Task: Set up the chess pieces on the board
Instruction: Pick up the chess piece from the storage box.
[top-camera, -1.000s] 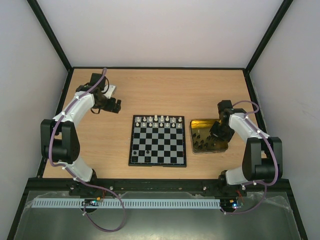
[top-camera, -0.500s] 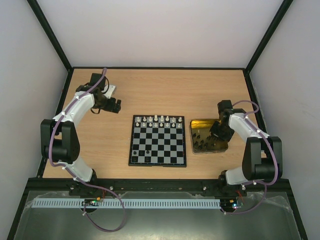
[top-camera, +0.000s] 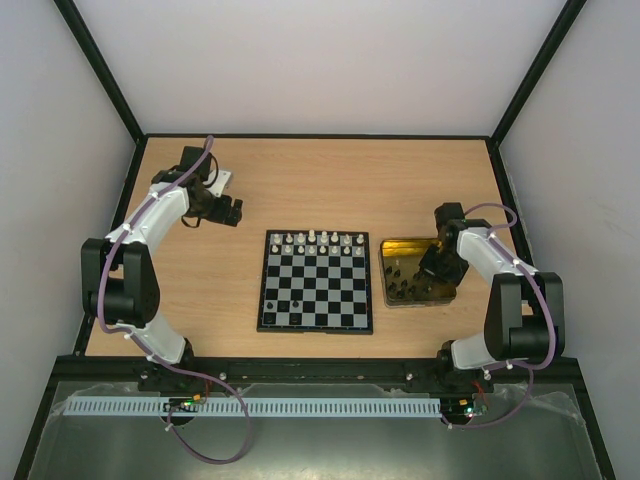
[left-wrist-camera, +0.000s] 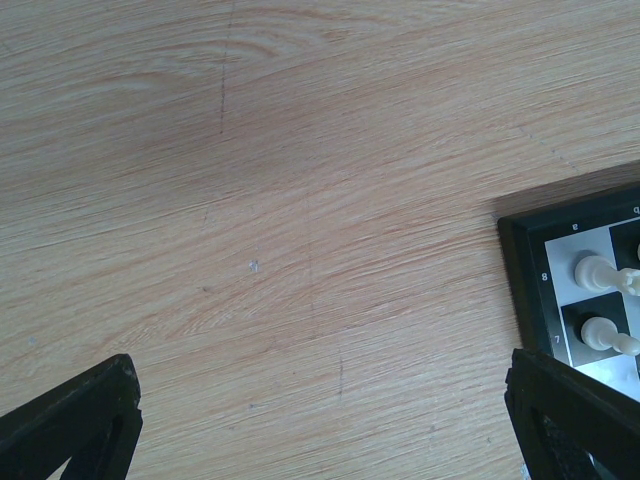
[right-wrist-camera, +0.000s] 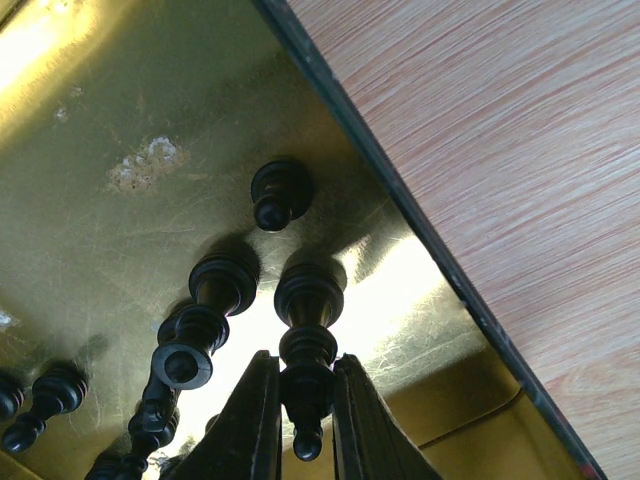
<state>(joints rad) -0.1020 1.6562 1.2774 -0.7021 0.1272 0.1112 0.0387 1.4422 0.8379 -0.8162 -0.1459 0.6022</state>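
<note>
Barely shifted, the right jaws pinch an upright black piece (right-wrist-camera: 308, 300) on the gold tray (right-wrist-camera: 120, 120), the board (left-wrist-camera: 515, 250) lying leftward. Left jaws gape empty over the worktop (left-wrist-camera: 250, 200).

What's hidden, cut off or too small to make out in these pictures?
- Top external view: the chess pieces on the board are too small to tell their types.
- Right wrist view: the black chess piece in the right gripper is partly covered by the fingers. The neighbouring black pieces are cut off at the lower-left edge.
- Left wrist view: most of the board is cut off by the right edge.
</note>
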